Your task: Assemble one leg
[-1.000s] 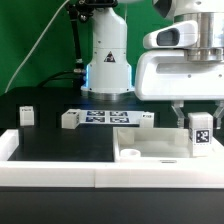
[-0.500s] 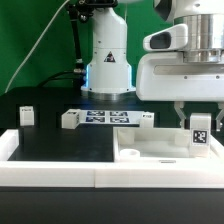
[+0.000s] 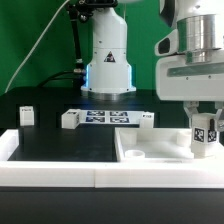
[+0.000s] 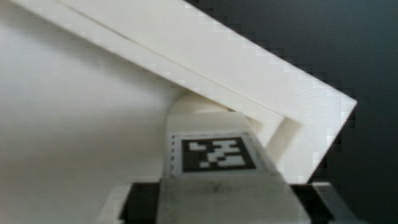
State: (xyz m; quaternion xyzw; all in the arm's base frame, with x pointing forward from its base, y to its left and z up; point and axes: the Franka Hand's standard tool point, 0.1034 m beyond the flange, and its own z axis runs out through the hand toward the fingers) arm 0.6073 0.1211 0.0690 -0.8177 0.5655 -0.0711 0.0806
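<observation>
- Gripping the leg [image 3: 203, 134] upright, the gripper [image 3: 203, 118] is clamped on its top, at about four o'clock in the exterior view, over the white panel's [image 3: 150, 150] corner.
- Only the exterior view shows three loose legs [image 3: 69, 119] and the marker board [image 3: 103, 117] behind.
- The wrist view shows the leg's tag [image 4: 219, 155] close up; the fingers [image 4: 322, 203] are mostly cut off.
- Whether the leg's foot touches the panel is hard to tell.

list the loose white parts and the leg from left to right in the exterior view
small block → second block → marker board → third block → white panel → leg, upright between the fingers at the panel's right corner.
</observation>
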